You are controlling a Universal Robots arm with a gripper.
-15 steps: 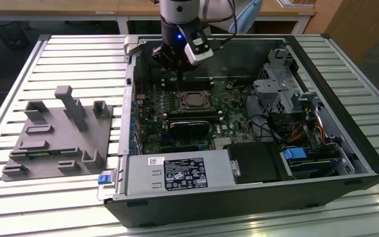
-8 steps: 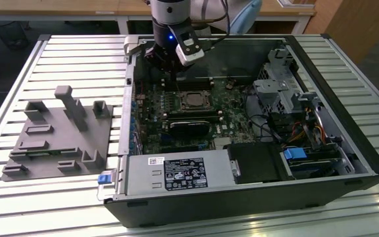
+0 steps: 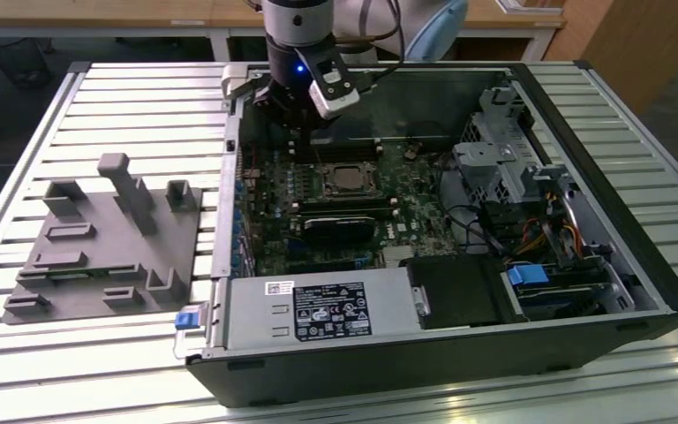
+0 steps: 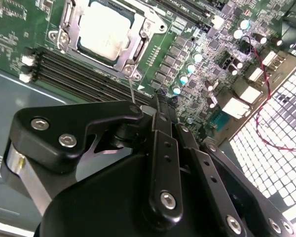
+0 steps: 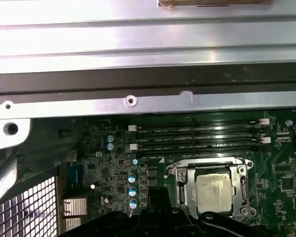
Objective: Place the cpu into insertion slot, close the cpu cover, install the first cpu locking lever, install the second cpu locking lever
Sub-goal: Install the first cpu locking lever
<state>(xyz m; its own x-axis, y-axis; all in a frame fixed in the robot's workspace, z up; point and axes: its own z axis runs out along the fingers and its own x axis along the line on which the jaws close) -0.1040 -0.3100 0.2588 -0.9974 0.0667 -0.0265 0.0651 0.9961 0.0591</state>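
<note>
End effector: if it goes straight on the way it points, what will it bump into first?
Probably the green circuit board, near the end of the long black memory slots beside the silver-framed insertion slot; depth is hard to judge.

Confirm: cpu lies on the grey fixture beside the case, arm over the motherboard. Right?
Wrong on one point. The cpu sits in the insertion slot on the motherboard, as the second wrist view shows. The rest holds: the arm is over the motherboard.

sq silvery cpu (image 4: 104, 30) flat in insertion slot (image 5: 180, 180), cpu cover (image 4: 138, 48) down
</note>
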